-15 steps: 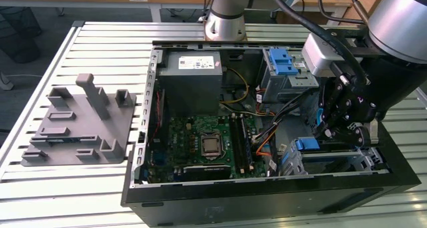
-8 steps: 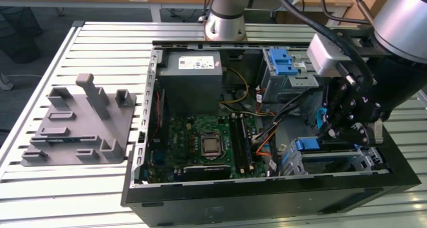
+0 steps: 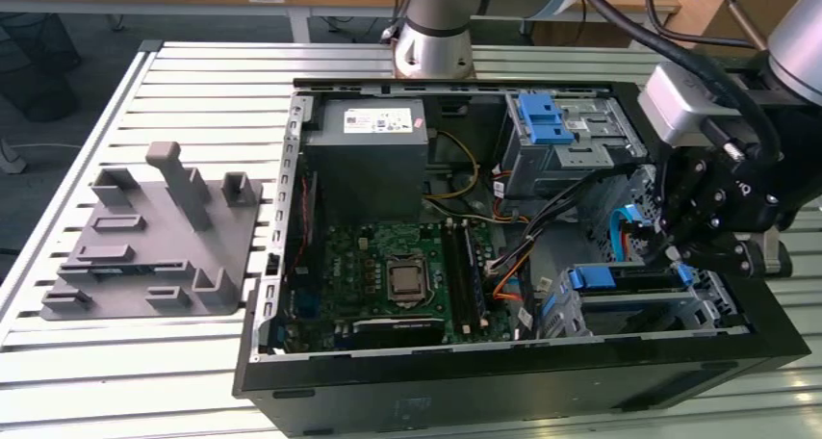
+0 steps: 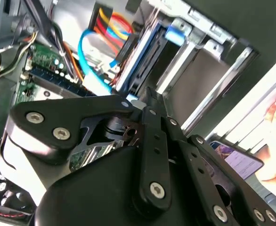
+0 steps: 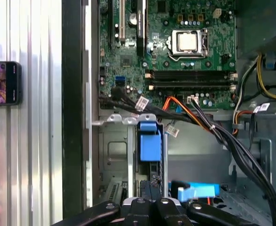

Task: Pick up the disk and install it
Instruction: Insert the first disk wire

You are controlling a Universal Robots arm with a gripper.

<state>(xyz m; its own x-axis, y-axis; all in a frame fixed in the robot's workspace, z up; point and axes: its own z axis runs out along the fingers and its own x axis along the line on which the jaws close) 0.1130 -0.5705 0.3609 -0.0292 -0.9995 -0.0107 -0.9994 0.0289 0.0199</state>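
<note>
Jaws (image 5: 151, 190) together, tips pressed onto the disk (image 5: 150, 146), seated upright in the drive cage (image 5: 112, 155) just below them. Motherboard (image 5: 175, 52) beyond the cage; phone (image 5: 4, 82) aside on the counter (image 5: 39, 141).

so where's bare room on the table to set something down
Bare slats lie on the table in front of the grey fixture block, and between it and the computer case. Crowded: the drive cage, under the gripper with cables.
</note>
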